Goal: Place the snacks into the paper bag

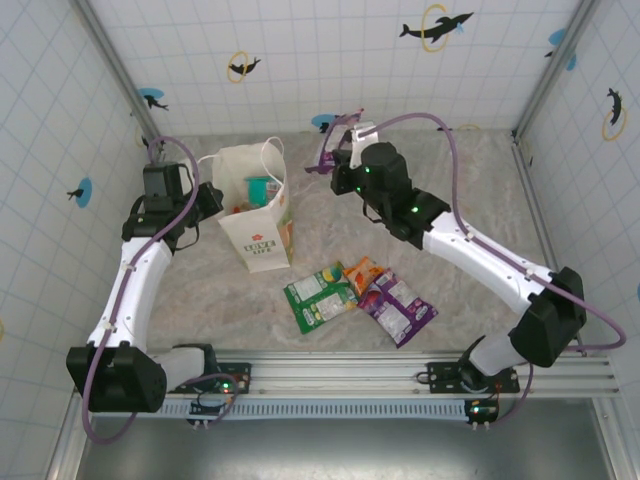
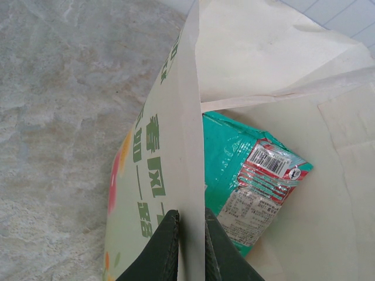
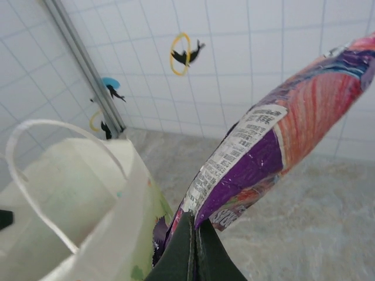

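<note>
The cream paper bag stands upright at the back left, its mouth open. My left gripper is shut on the bag's side wall; its jaws pinch the paper edge. A teal snack lies inside the bag. My right gripper hangs just right of the bag's mouth, shut on a purple snack by its lower edge. The bag's rim and white string handle are close on its left. Green, orange and purple snacks lie on the table in front.
Tiled walls with metal corner posts enclose the marbled table. A metal rail with both arm bases runs along the near edge. Open tabletop lies right of the bag.
</note>
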You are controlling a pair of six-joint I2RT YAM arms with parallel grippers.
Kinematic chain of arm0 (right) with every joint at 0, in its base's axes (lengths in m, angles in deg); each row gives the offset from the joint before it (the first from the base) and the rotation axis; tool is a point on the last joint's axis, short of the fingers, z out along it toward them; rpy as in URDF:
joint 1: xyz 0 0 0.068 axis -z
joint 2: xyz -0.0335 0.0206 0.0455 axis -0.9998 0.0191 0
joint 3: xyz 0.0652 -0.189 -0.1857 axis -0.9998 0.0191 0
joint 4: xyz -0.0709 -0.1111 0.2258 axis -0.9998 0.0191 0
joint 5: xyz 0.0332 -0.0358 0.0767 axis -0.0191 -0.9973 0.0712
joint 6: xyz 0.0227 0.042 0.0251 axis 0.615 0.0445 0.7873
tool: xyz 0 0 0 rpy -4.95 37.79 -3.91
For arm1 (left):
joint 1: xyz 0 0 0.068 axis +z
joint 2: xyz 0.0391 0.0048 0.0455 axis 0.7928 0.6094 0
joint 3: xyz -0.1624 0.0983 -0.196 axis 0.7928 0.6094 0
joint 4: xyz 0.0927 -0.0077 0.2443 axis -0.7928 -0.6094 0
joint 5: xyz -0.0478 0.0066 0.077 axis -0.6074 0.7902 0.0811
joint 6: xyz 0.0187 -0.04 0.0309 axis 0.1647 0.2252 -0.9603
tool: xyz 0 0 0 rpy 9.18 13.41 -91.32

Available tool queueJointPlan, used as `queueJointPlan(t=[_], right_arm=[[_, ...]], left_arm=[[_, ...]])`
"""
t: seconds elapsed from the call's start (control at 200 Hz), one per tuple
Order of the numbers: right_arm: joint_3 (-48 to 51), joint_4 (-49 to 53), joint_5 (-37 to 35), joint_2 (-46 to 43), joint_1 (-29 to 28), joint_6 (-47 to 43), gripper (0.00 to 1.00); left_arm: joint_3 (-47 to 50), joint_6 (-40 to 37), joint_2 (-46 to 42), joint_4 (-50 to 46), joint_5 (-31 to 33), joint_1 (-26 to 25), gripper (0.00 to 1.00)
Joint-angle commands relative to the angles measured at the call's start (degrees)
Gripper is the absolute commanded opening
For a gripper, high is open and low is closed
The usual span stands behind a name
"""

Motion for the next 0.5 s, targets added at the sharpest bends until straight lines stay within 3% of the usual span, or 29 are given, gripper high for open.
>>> queueJointPlan(t=[0.0, 0.495], right_arm=[[-5.63, -9.34, -2.65, -0.37, -2.49, -5.06, 0.0], [-17.34, -19.52, -3.5, 8.57, -13.98, -22.27, 0.0]], left_arm=[[-1.2, -0.4, -0.31, 0.05, -0.93, -0.28, 0.14], [-1.47, -0.23, -0.36, 0.13, -1.04, -0.29, 0.14]])
